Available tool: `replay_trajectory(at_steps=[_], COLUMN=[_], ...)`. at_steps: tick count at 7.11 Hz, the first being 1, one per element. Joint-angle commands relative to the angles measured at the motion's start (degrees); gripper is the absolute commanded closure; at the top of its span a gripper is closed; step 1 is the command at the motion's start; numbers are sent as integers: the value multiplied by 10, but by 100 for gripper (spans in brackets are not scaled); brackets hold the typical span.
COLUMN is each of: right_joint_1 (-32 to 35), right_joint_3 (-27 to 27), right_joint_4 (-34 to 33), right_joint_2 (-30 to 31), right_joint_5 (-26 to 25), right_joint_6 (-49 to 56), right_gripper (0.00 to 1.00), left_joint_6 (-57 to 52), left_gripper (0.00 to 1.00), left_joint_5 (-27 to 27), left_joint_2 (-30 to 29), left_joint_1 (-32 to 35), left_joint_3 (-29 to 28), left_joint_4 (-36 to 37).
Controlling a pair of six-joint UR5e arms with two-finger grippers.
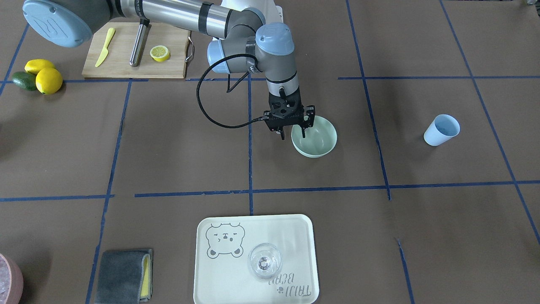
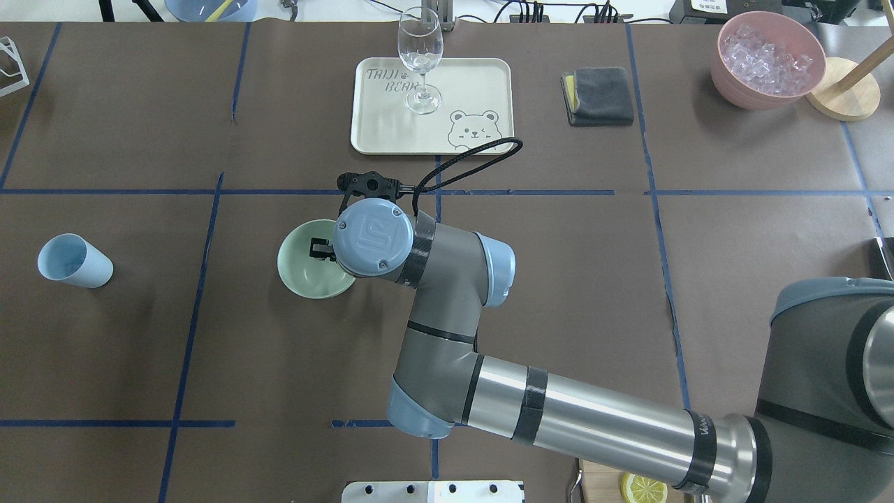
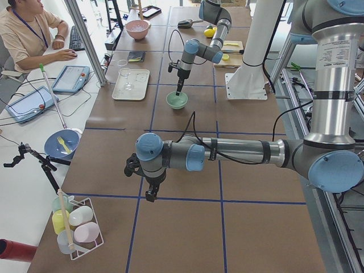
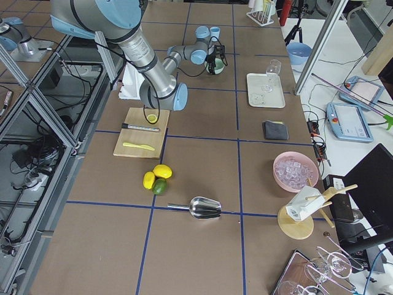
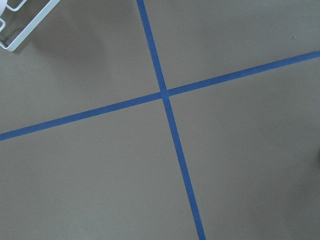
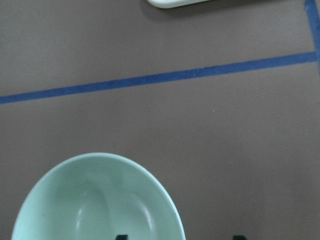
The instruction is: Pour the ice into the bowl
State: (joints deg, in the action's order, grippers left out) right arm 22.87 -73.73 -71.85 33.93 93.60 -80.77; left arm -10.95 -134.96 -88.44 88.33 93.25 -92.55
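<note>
**1. Right arm.** I see the right arm [image 2: 559, 412] reaching across the surface [image 1: 168, 147] to the bowl [image 1: 321, 141]. The right jaws point down at a tilt over the bowl's rim, on the robot's right side of it. They stand open and hold nothing. One fingertip [image 1: 303, 131] is over the bowl's interior and the other is outside the rim. I cannot tell whether either one touches the rim. In the right wrist view both tips show at the bottom edge, with the bowl under the left one.

**2. Bowl.** It sits upright near the middle of the surface. Its interior shows plain mint green.

**3. Left arm.** The left jaws appear only in the exterior left view, pointing down above bare surface. I cannot tell whether they are open or closed. The left wrist view shows a cross of blue tape [image 5: 164, 94].

**4. Other items.**
- A tray [image 1: 295, 230] carries an upright glass [image 1: 264, 261].
- A blue cup [image 1: 441, 130] sits well apart from the bowl.
- A pink container [image 2: 740, 91] holds clear ice pieces at a far corner.
- A metal scoop [image 4: 206, 208] lies near the lemons [image 4: 156, 177].
</note>
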Motion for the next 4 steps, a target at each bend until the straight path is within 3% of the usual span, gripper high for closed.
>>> replay_trajectory(at_steps=[1,2,3,4], right_joint_1=[73,125,188,263], right_joint_3=[-136,-234,-286,-299], right_joint_4=[-181,-255,-268,-268], right_joint_2=[39,100,164,220], right_joint_5=[86,125,175,238], right_joint_6=[57,150,237,350], right_gripper=[0,0,0,0], left_joint_6=[3,3,2,2], left_gripper=[0,0,0,0], left_joint_5=[0,1,1,1], left_joint_2=[-2,-5,-4,-3], left_joint_1=[0,0,0,0], left_joint_3=[-1,-2,-3,-5], left_joint_4=[-24,-47,-87,-101])
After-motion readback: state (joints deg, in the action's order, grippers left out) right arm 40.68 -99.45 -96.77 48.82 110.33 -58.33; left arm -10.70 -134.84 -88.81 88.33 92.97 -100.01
